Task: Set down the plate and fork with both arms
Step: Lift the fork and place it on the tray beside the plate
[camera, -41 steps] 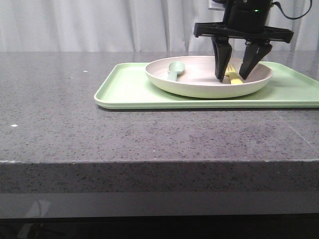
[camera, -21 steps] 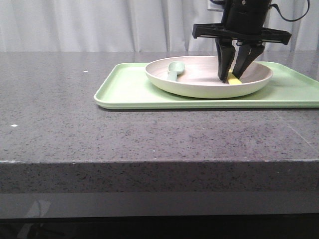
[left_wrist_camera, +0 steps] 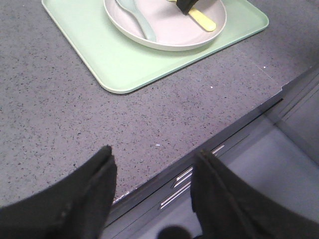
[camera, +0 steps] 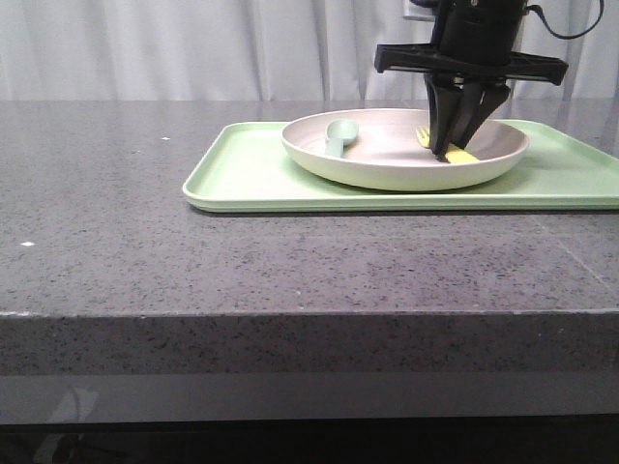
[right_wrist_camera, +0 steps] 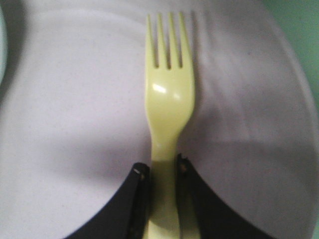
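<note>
The pale pinkish-cream plate [camera: 377,162] sits on the light-green tray [camera: 253,179] at the back right of the table. The yellow fork [right_wrist_camera: 168,102] lies in the plate's right half; it also shows in the front view [camera: 462,155] and the left wrist view [left_wrist_camera: 203,20]. My right gripper [camera: 453,145] reaches down into the plate and is shut on the fork's handle, both black fingers [right_wrist_camera: 135,199] pressed against it, tines pointing away. My left gripper [left_wrist_camera: 152,159] is open and empty, well short of the tray, above the table's front edge.
A pale grey-green spoon [camera: 338,135] lies in the plate's left half. The grey speckled table [camera: 193,261] extends in front and to the left of the tray. White curtains hang behind. Drawer fronts show below the table edge [left_wrist_camera: 209,149].
My right gripper's fingers, wide apart a second ago, have closed onto the fork's handle in the plate. The plate, spoon and tray have not moved.
</note>
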Available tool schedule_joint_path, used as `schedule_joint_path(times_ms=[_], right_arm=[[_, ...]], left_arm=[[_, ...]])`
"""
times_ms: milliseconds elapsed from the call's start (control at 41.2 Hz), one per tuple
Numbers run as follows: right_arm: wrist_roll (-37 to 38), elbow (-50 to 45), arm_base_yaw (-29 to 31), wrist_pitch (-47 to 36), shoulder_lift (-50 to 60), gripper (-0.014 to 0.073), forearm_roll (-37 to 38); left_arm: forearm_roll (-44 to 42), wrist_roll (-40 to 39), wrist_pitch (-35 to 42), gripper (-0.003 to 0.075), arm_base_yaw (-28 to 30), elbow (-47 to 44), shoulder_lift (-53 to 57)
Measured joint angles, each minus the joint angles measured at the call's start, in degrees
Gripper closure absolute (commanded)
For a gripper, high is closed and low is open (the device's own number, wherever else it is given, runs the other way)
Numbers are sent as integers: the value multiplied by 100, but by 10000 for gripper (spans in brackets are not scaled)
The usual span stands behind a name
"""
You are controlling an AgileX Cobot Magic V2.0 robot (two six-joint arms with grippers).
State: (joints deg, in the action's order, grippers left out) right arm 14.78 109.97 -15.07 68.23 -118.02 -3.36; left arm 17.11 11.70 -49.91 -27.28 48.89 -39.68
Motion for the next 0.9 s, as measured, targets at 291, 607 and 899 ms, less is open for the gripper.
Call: schedule_joint_path(times_ms=[291,607,899], right_arm=[[0,0,104,241,662,517,576],[-178,4,918,292,649,517,483],[-629,4,1189,292,159,516,-22]], left_arm=[[0,0,0,367,0,0,0],[0,0,0,367,0,0,0],[0,0,0,367,0,0,0]])
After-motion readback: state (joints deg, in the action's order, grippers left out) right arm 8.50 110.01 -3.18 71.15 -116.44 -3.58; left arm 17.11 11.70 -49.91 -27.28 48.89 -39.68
